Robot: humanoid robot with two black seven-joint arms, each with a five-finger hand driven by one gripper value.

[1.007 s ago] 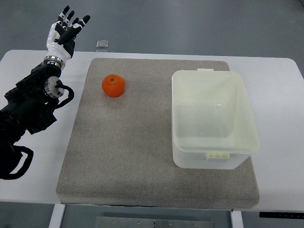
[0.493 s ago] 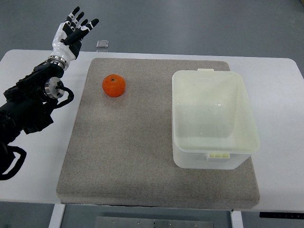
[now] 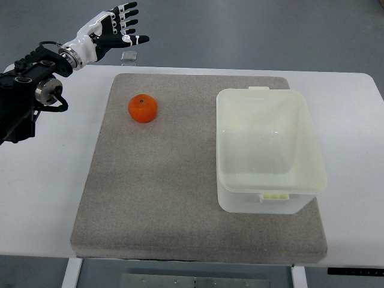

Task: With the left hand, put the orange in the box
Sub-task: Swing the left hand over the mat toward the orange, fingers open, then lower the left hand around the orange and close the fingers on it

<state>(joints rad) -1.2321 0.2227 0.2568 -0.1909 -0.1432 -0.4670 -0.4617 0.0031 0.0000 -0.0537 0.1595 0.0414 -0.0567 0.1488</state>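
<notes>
A grey felt mat (image 3: 162, 198) covers the white table (image 3: 36, 198); a small clear object (image 3: 128, 56) sits beyond it.

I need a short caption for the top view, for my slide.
Left hand open above the table's far edge, orange on the grey mat, empty plastic box to its right.

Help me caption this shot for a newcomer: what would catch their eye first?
The bright orange stands out, alone on the far left part of the grey mat. To its right sits an empty translucent box. The left robot hand hangs open beyond the table's far left corner, holding nothing.
</notes>
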